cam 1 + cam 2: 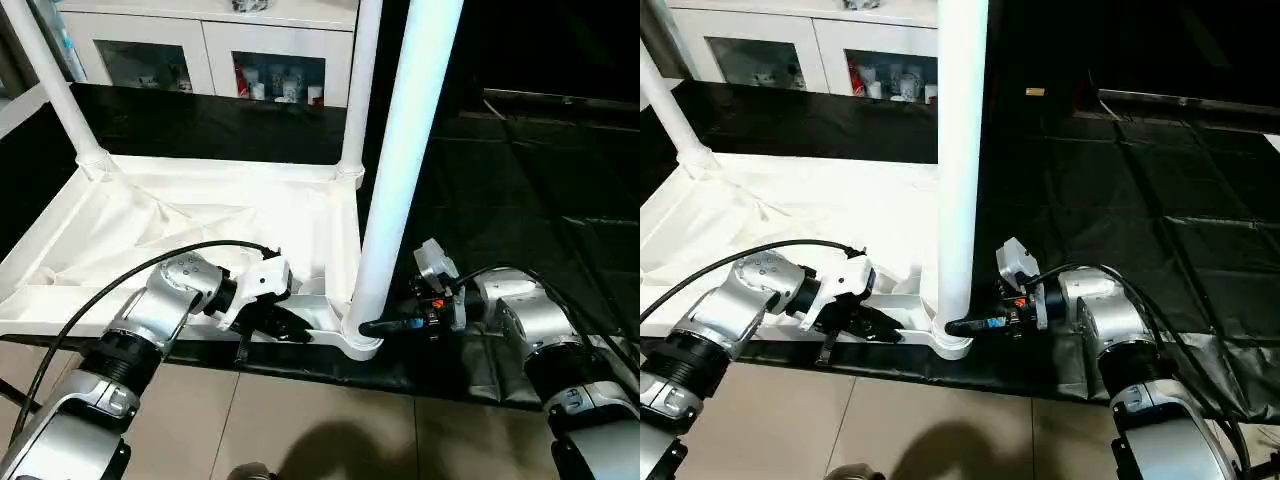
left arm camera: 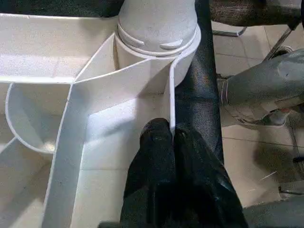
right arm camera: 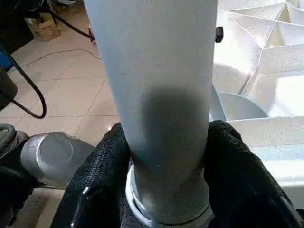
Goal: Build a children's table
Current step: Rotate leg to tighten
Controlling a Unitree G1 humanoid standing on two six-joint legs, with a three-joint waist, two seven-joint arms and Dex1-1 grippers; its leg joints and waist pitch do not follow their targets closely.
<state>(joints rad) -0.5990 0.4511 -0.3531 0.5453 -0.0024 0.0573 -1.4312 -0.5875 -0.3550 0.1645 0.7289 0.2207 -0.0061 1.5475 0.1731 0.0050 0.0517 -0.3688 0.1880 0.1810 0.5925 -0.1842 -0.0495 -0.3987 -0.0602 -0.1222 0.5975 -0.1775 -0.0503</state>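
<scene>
A: Left to right? Upturned table top [image 1: 200, 230], left half of frame, on black cloth [image 1: 520, 170]. Left gripper [image 1: 290, 325], lower centre, pinched shut on thin rim.

B: Centre: upright leg [image 1: 400, 170] in near corner socket. Right gripper [image 1: 375, 327] clasping leg base.

A white cabinet [image 1: 210, 45] with glass doors stands at the far side, and small items (I cannot tell what they are) sit on its shelves behind the glass. A black sheet [image 1: 520, 190] covers the work surface and has creases in it. Near the front edge there is a beige tiled floor [image 1: 300, 430]. A cardboard box [image 3: 45, 26] lies on the floor.
</scene>
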